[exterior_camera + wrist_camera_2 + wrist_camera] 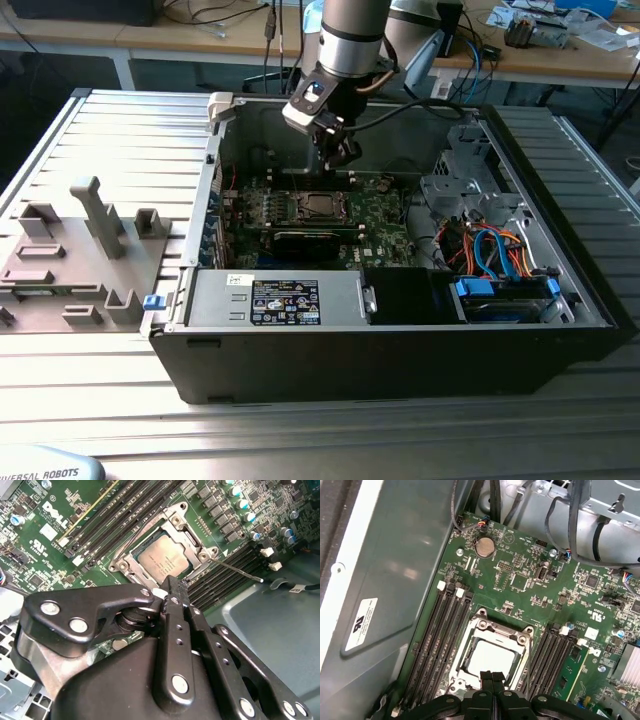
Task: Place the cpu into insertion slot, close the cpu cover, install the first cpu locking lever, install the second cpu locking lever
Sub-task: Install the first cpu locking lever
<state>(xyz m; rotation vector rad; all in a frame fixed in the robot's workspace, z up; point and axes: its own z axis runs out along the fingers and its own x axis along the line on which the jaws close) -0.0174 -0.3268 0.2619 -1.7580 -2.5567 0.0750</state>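
Clenched, empty hand (335, 158) above the cpu (318, 207), exterior view's centre.
A misaimed push could skid off the thin locking lever (235, 570) onto the cpu cover (191, 531).

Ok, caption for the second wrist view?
Shut gripper at the closed cpu cover, cpu seated beneath; one locking lever juts out.
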